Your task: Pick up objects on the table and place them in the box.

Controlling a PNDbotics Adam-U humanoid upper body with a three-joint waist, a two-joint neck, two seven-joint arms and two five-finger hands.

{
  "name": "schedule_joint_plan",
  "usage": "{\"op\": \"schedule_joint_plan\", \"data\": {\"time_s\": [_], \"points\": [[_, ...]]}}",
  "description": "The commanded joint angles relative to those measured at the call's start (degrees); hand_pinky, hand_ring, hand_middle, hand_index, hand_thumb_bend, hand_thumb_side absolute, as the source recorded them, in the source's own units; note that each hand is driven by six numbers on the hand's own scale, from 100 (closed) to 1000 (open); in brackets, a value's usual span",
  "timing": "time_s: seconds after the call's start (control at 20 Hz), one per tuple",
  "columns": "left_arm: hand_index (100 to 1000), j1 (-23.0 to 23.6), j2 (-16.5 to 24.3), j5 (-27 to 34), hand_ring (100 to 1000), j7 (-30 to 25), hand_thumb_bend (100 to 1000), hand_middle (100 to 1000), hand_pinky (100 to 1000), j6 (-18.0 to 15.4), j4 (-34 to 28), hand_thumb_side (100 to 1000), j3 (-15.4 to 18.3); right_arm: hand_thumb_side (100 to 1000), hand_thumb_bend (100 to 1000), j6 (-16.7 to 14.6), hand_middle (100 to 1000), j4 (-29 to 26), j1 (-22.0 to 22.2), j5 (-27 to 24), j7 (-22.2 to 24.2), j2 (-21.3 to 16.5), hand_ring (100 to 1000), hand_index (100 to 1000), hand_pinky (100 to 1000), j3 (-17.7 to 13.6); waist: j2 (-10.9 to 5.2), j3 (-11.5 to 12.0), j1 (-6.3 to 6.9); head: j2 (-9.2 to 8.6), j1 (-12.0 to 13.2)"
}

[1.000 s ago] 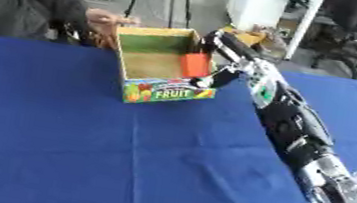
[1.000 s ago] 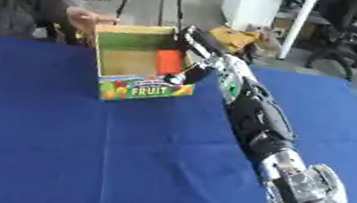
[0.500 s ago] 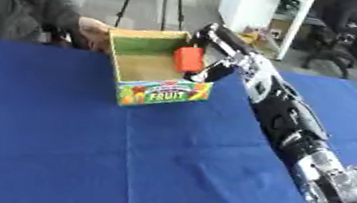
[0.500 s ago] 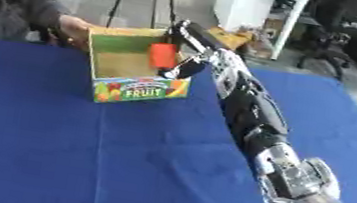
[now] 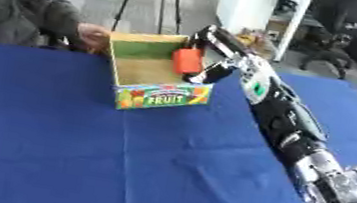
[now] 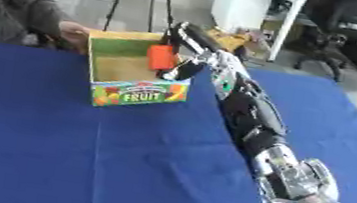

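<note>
While over box [image 5: 156, 95] | right robot hand [image 5: 211, 53] clasps orange object [image 5: 187, 61] | long axis upright

One open cardboard box with a tan rim and a "FRUIT" label on its front [image 5: 154, 95] stands on the one bench, covered in blue cloth [image 5: 50, 155]. One red-orange block-shaped object [image 5: 187, 61] shows at the box's opening — the only loose item in view. One robot hand, black with silver joints [image 5: 214, 53], is visible — the right one, its fingers around the red-orange object. One person's bare hand [image 5: 93, 38] touches the box's far left corner.
</note>
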Motion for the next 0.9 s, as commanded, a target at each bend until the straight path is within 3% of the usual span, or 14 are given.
{"op": "schedule_joint_plan", "data": {"time_s": [0.05, 0.9], "points": [[475, -0.29, 0.71, -0.1, 823, -0.14, 443, 313, 388, -0.12, -0.77, 818, -0.01, 100, 100, -0.2, 352, -0.32, -1.1, -0.49, 0.35, -1.92, 466, 232, 616, -0.3, -0.87, -0.11, 0.27, -0.71, -0.12], [472, -0.13, 0.61, 0.12, 826, -0.23, 445, 313, 387, -0.24, -0.72, 817, 0.07, 100, 100, -0.65, 354, 0.18, -0.75, -0.25, 1.15, -1.79, 471, 234, 624, -0.47, -0.48, -0.48, 0.59, -0.28, -0.68]]}}
